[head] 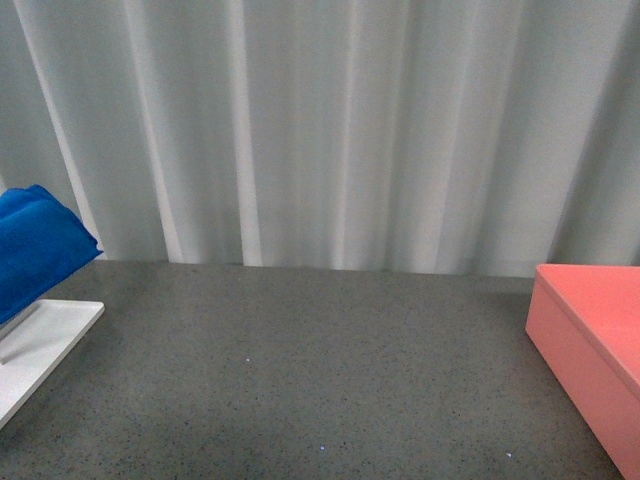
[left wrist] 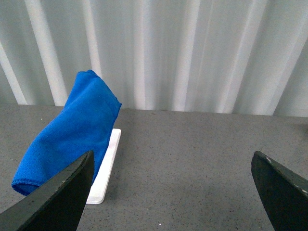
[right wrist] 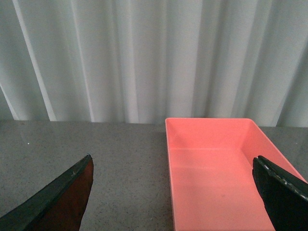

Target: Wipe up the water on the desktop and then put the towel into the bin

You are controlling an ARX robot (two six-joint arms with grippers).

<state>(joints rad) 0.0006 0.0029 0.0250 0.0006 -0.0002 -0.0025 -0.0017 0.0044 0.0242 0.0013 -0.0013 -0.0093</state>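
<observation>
The blue towel (head: 35,248) hangs raised over a white tray at the far left of the dark grey speckled desktop (head: 320,370). In the left wrist view the towel (left wrist: 72,130) is draped high and slopes down over the tray. The salmon-pink bin (head: 595,345) stands at the right edge; in the right wrist view it (right wrist: 216,168) is empty. My left gripper (left wrist: 173,192) is open above bare desktop, to the right of the towel. My right gripper (right wrist: 173,192) is open above the bin's near left wall. Neither arm shows in the front view. No water is discernible.
A flat white tray (head: 40,345) lies under the towel at the left, also in the left wrist view (left wrist: 107,166). A pale pleated curtain (head: 320,130) closes off the back of the desktop.
</observation>
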